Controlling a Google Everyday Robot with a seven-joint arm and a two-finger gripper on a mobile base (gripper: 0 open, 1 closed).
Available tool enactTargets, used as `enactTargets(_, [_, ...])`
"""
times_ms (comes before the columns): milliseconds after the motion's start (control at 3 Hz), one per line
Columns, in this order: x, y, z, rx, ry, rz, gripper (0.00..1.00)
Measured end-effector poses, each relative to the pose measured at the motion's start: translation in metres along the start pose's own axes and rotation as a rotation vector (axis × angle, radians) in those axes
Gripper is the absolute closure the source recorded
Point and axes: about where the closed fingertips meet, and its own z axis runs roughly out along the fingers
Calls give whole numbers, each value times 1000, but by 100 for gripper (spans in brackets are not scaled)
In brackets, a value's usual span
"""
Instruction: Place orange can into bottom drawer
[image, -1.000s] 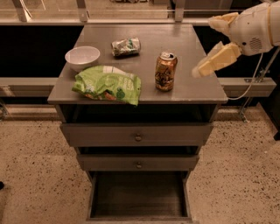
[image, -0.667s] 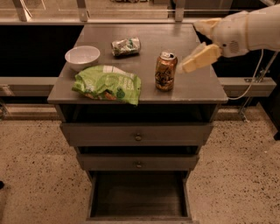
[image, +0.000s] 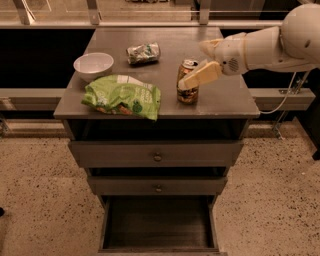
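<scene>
The robot's cream two-finger gripper (image: 192, 65) reaches in from the right at the level of the cabinet top, its fingers spread apart and holding nothing. The nearer finger (image: 200, 76) lies slantwise across the front of the small orange-gold drink can (image: 188, 96), hiding the can's upper body; whether it touches the can cannot be told. The farther finger sits behind and to the right of the can's silver top. The can stands upright on the grey metal cabinet top (image: 220, 97), at the gripper's fingertips.

The white arm (image: 270, 45) behind the gripper is cut off at the right edge. Left of the gripper lie a crinkled green snack bag (image: 122, 96), a crushed silver-green can (image: 143, 52) and, farthest, a white bowl (image: 93, 65). Well below the gripper, beneath two closed knobbed drawers (image: 157, 153), the grey bottom drawer (image: 157, 222) stands pulled open, its dark inside hard to make out.
</scene>
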Motion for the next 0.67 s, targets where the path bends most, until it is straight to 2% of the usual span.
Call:
enactTargets(333, [12,-4,23,-17,-14,49,18])
enactTargets(667, [25,-5,37,-48,-63,104,49])
